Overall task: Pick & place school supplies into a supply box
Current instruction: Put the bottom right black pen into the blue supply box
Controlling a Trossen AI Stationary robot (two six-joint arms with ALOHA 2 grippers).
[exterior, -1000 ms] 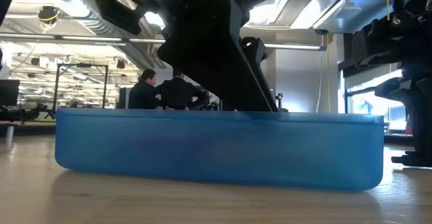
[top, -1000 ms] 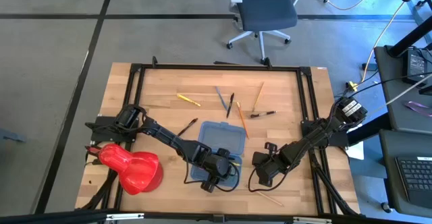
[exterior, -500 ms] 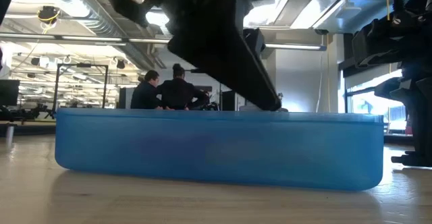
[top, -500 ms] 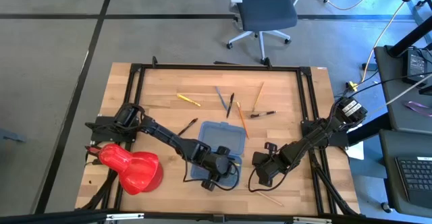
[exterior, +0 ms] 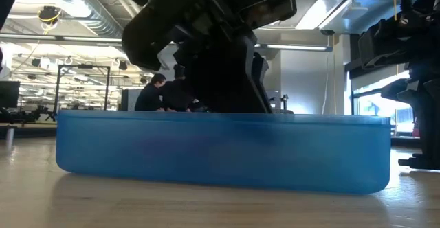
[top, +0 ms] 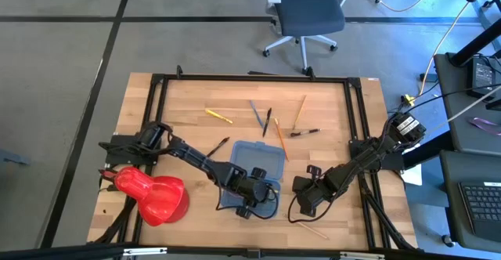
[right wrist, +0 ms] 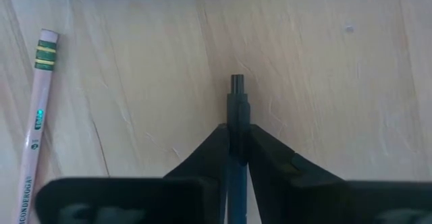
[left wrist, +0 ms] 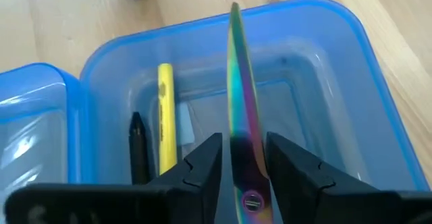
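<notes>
The supply box (top: pixel 258 164) is a blue translucent case lying open on the table, its near wall (exterior: pixel 220 152) filling the low view. A yellow pencil (left wrist: pixel 165 116) and a black pen (left wrist: pixel 138 150) lie in it. My left gripper (top: pixel 246 204) hangs over the box's near part, shut on the scissors (left wrist: pixel 237 82). Their handles are hidden. My right gripper (top: pixel 302 205) stands right of the box, shut on a dark blue pen (right wrist: pixel 236 96). Several pens and pencils (top: pixel 270 123) lie beyond the box. My left gripper pinches the scissors' closed blades by their narrow edges, near the pivot screw (left wrist: pixel 241 177), between its two fingers (left wrist: pixel 202 166). It slants down from the table's left side. The blades stick out past the fingertips, flat side toward my wrist camera, clear above the box's floor. My right gripper pinches the dark blue pen just behind its end (right wrist: pixel 237 119) between its two fingers (right wrist: pixel 209 150). It comes from above, pointing steeply down, and the fingers lie along the pen. The short end sticks out past the fingertips toward the table; whether it touches I cannot tell.
A big glossy red object (top: pixel 153 196) sits at the table's near left corner. A pale wooden pencil (right wrist: pixel 37 116) lies on the table beside my right gripper (right wrist: pixel 236 140). An office chair (top: pixel 307 13) stands beyond the far edge. People show in the room behind.
My left gripper has swung a little over the supply box with the scissors; in the low view its dark shape stands more upright behind the box's wall than before.
</notes>
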